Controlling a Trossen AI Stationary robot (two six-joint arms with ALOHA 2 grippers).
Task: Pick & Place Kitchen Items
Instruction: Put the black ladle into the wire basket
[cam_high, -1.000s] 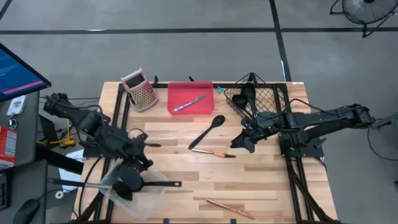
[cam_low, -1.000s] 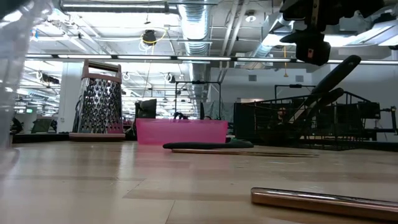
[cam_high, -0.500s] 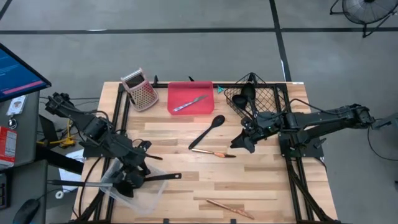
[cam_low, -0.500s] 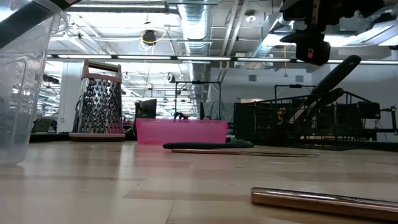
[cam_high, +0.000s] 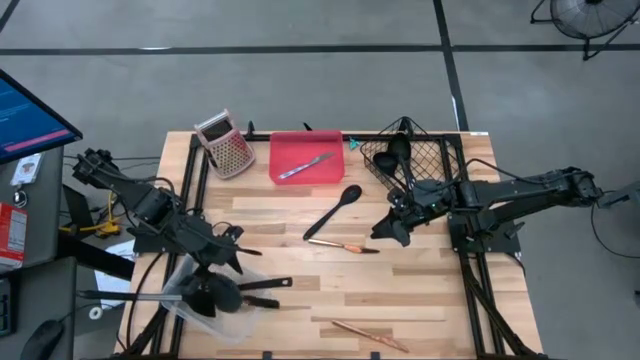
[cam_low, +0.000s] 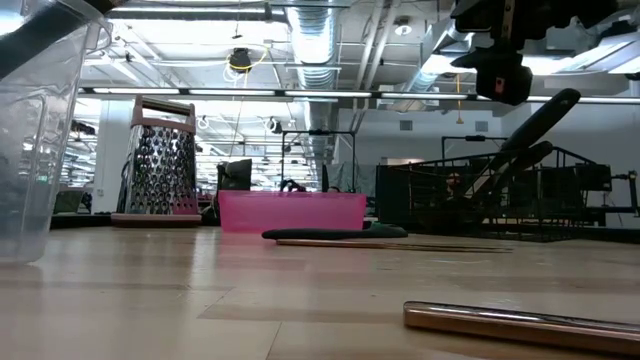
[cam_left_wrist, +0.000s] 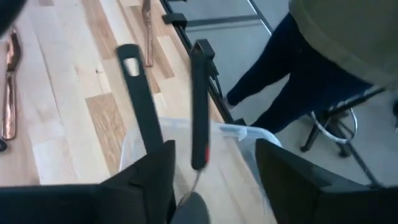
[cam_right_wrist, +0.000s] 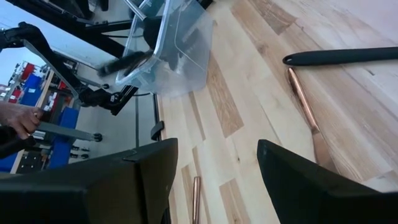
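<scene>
Clearly, the black utensils (cam_high: 262, 287) stuck handles-out from the clear tub (cam_high: 225, 318), under the half-open left gripper (cam_high: 228, 262).

- I've kept the left end effector (cam_high: 228, 262) over the clear container (cam_high: 215, 300).
- The container has swung back upright at the near-left corner.
- The black utensils (cam_high: 262, 286) now stand in it, handles pointing right.
</scene>
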